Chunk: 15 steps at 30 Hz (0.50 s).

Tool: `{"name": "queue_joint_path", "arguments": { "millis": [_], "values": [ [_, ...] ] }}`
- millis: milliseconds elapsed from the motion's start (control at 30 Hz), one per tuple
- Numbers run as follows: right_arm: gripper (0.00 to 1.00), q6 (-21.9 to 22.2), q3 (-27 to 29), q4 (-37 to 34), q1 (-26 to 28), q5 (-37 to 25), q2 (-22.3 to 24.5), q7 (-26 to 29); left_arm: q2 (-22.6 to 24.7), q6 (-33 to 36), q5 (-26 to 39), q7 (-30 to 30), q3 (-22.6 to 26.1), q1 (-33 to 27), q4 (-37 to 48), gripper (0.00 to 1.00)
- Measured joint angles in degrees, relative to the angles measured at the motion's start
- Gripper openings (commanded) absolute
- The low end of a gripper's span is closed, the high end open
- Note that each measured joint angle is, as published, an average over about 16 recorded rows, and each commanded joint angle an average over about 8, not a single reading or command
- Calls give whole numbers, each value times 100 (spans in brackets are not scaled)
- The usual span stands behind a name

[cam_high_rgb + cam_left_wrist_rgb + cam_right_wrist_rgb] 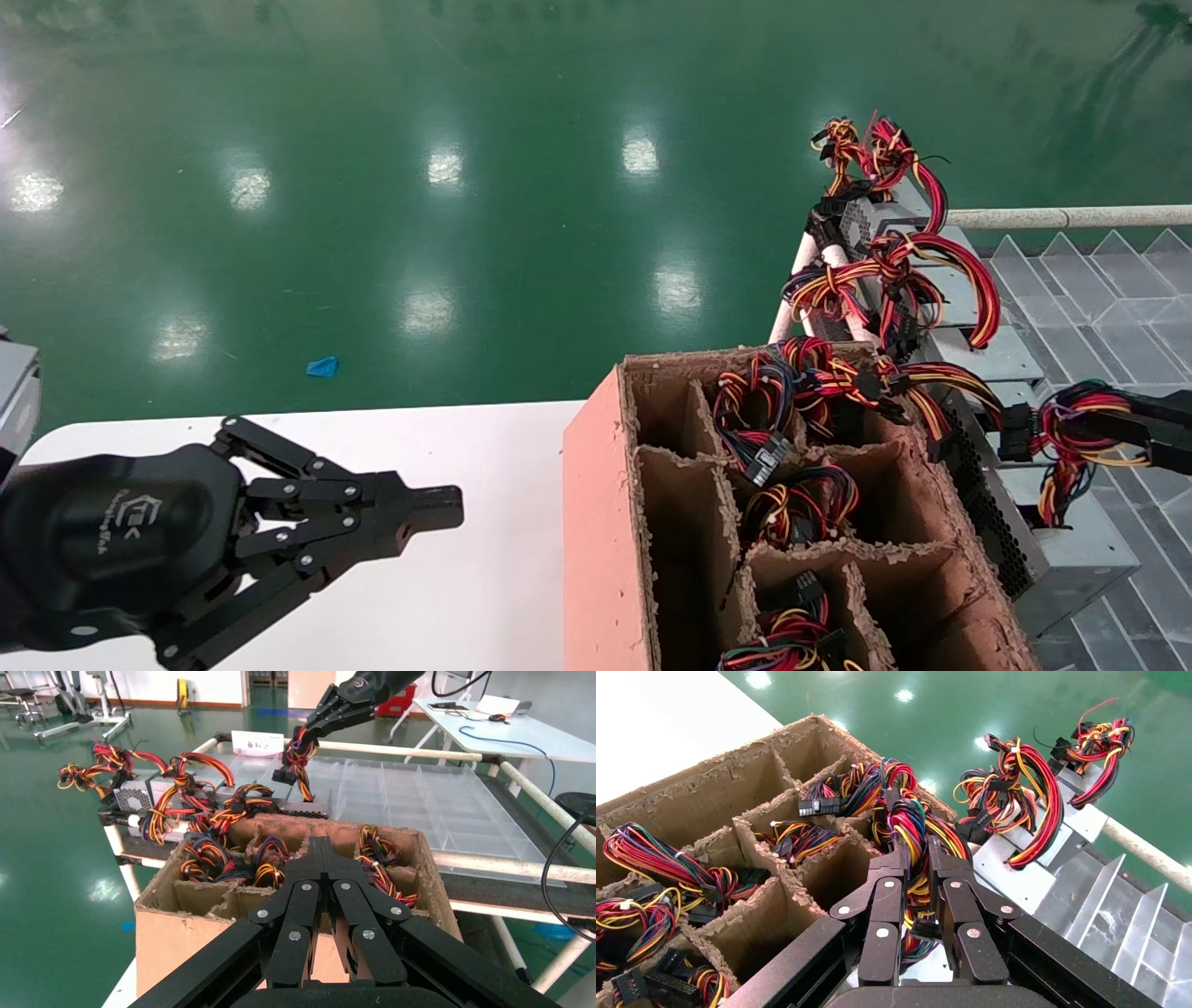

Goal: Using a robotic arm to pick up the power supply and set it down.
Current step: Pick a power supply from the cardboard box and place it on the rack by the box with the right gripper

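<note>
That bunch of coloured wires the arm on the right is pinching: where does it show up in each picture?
Head view: wire bundle at the right edge, beside the cardboard box.
Left wrist view: top centre, beyond the same box.
Right wrist view: centre, between the fingers.
Shared landmark: the box.

Rough torn cardboard box, perforated matt metal PSU, glossy floor.

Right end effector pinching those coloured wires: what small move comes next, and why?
Probably open and let go: the right end effector is shut on the wire bundle, the power supply seemingly resting on the rack beside the cardboard box; left end effector idle over the table.
</note>
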Motion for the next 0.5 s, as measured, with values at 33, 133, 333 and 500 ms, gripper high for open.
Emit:
{"name": "queue_joint_path", "arguments": {
  "millis": [33,133,333,500],
  "values": [
    [10,1,2,1,1,2,-10,5,0,0,0,0,0,0,0,0],
    [48,0,18,5,8,-4,-41,33,0,0,0,0,0,0,0,0],
    [100,-17,76,13,28,-46,-87,121,0,0,0,0,0,0,0,0],
    [100,-23,126,18,49,-77,-95,195,0,0,0,0,1,0,0,0]
  ]
}}
